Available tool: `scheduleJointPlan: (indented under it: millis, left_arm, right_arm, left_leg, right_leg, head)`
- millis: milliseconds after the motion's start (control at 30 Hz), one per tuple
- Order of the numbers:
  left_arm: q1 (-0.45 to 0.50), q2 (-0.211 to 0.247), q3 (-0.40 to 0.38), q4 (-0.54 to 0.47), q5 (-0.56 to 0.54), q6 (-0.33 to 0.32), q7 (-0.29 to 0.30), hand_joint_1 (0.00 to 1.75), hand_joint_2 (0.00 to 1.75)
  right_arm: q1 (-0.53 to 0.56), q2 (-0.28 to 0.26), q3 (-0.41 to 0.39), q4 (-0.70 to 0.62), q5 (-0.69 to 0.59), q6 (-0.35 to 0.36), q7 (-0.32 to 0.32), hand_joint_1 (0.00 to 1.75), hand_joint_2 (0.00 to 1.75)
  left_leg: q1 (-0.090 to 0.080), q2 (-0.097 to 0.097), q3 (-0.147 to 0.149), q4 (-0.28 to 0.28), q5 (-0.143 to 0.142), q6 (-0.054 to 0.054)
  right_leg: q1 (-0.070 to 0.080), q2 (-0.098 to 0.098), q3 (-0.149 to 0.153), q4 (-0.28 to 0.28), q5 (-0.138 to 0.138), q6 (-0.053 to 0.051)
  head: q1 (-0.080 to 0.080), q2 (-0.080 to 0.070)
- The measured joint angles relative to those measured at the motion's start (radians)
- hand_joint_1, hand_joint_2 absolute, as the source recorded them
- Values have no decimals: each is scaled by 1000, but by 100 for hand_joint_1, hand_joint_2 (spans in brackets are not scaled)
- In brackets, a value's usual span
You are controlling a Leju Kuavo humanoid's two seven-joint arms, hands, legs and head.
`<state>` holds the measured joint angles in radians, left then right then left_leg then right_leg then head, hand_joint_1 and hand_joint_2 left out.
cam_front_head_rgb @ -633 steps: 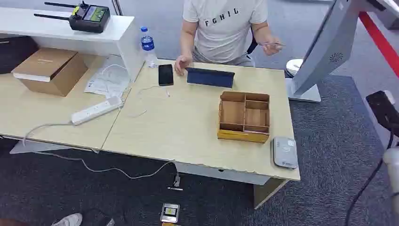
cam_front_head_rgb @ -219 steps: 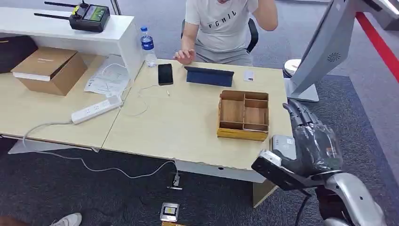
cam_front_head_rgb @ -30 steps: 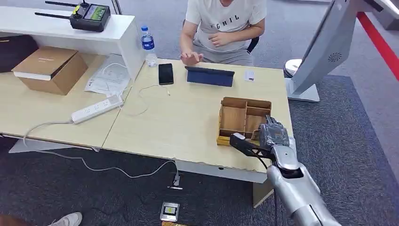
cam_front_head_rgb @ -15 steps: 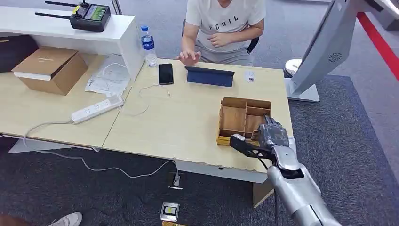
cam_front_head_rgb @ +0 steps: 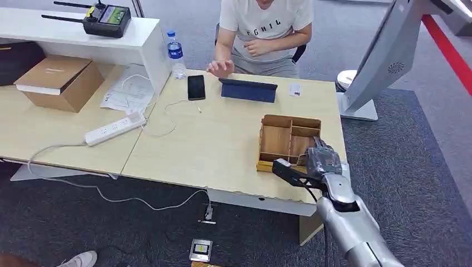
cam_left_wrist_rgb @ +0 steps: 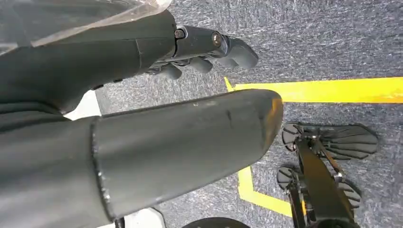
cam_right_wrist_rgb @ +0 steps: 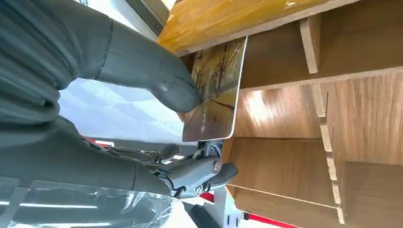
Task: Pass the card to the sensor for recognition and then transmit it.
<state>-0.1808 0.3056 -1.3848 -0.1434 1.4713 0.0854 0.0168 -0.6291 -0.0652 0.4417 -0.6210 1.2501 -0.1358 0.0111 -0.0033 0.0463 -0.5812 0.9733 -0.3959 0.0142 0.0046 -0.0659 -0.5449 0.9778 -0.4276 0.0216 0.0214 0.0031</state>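
My right hand [cam_front_head_rgb: 321,157] sat at the near right corner of the compartmented light-wood organiser box [cam_front_head_rgb: 289,141], thumb [cam_right_wrist_rgb: 157,80] pressed on the face of a thin card printed with an autumn-tree picture [cam_right_wrist_rgb: 214,90]. Card pinched between thumb and the darker fingers [cam_right_wrist_rgb: 199,173] beneath it, so held, not loose. In the wrist view its lower end was still down behind the box's amber front lip, in the narrow front compartment; whether an edge touched the wood, I could not tell.

Left hand [cam_left_wrist_rgb: 142,95] hung by my side over grey carpet with yellow floor tape, fingers open, nothing in them.

Step, as I judged it: card gripped but still partly in the box, sensor pass not yet made. The grey rounded reader that I took for the sensor showed as a sliver at the table's near right corner [cam_front_head_rgb: 346,167], just beside my wrist.

Next move should call for raising the card clear of the dividers without snagging, then swinging it flat over that reader. Grip looked shallow; slip possible.

A person in a white T-shirt [cam_front_head_rgb: 264,28] sat at the far edge.
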Motion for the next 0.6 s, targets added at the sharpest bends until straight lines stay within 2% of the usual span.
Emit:
scheduleJointPlan:
  millis: [400,500,600]
  left_arm:
    - [0,0,0,0,-1,0,-17,0,0]
    - [0,0,0,0,0,0,-17,0,0]
    - [0,-1,0,0,0,0,-17,0,0]
  right_arm:
    - [-16,-6,-23,1,0,-87,-31,175,175]
    - [-38,-6,-28,1,3,-132,-43,175,175]
    - [-71,-5,-34,0,-2,-137,-53,175,175]
  left_leg:
    - [0,0,0,0,0,0]
    - [0,0,0,0,0,0]
    - [0,0,0,0,0,0]
  right_leg:
    - [0,0,0,0,0,0]
    - [0,0,0,0,0,0]
    - [0,0,0,0,0,0]
  head:
    - [0,0]
    - [0,0]
    - [0,0]
